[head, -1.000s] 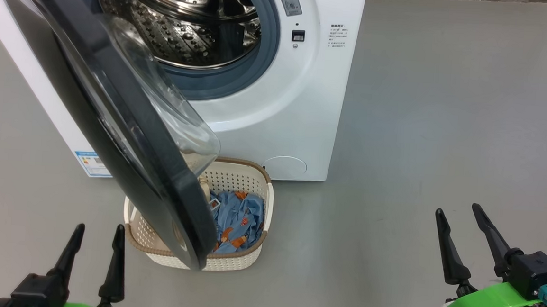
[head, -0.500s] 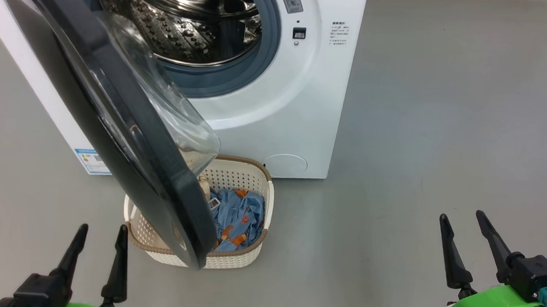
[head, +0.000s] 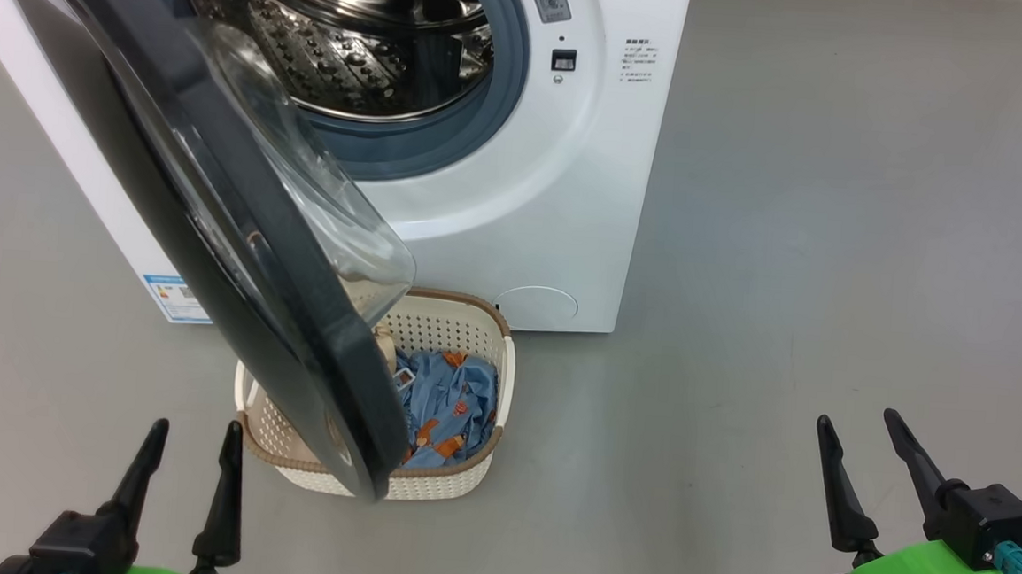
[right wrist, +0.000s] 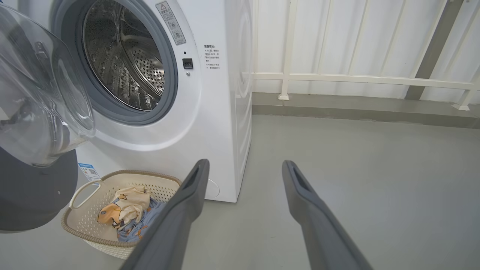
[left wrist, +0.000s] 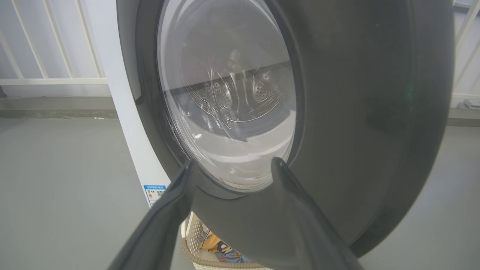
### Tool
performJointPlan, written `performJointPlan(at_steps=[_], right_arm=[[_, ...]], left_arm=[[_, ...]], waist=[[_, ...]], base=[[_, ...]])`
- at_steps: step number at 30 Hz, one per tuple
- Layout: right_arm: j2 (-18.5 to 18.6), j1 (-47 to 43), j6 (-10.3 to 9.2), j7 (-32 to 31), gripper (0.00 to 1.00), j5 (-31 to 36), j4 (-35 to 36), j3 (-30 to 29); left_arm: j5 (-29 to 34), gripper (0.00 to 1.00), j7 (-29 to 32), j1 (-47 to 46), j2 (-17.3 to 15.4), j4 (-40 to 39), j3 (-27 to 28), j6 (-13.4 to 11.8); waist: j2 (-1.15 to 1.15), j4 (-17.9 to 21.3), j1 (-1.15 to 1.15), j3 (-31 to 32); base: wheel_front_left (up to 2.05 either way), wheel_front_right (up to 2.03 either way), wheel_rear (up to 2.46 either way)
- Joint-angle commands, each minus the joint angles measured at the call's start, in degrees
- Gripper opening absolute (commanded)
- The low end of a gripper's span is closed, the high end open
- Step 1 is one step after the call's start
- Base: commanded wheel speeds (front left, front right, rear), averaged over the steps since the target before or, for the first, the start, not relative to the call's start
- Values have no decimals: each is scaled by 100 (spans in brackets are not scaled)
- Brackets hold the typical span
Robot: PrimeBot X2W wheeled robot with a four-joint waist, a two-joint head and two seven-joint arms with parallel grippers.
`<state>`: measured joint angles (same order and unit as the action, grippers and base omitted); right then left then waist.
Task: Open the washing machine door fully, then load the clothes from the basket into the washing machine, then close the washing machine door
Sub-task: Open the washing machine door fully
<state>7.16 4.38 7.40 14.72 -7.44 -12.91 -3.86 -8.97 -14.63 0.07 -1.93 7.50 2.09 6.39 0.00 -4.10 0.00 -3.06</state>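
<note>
Left claw (head: 198,425) gapes empty; basket (head: 437,329) holds clothes (head: 448,397).

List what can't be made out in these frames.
- Head view: the washing machine door hides the middle of the basket and most of the cream garment.
- Head view: the top edge cuts off the drum.
- Head view: printed notice on the washing machine, too small to read.
</note>
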Motion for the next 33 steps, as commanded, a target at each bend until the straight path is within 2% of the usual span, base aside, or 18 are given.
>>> performJointPlan(at_steps=[1,12,13,14,15,21,28,33], right_arm=[[27,54,9,28,100,12,99,117],[23,69,9,28,100,34,17,128],[23,68,9,28,100,32,12,124],[23,65,9,28,100,28,7,120],[24,63,9,28,100,24,1,117],[31,80,9,28,100,-26,-64,105],[-2,77,9,28,100,-25,-59,46],[-22,54,9,28,100,-17,-60,31]], left_arm=[[8,100,-37,-156,-95,-138,164,-16],[6,100,-37,-150,-95,-151,144,-40],[-4,83,-37,-147,-95,-149,129,-40],[-9,14,-37,-147,-95,-148,116,-40],[1,0,-37,-150,-95,-154,107,-41],[-88,0,-37,-263,-95,-367,127,-36],[74,0,-37,-786,-127,-1575,295,24],[149,0,-37,-1295,-200,-2347,42,70]], waist=[[0,-5,0,-3],[0,-13,0,16],[0,-14,0,14],[0,-15,0,12],[0,-16,0,7],[0,-15,0,-9],[0,-26,0,-11],[0,-18,0,38]], base=[[0,0,0],[0,0,0],[0,0,0],[0,0,0],[0,0,0],[0,0,0],[0,0,0],[0,0,0]])
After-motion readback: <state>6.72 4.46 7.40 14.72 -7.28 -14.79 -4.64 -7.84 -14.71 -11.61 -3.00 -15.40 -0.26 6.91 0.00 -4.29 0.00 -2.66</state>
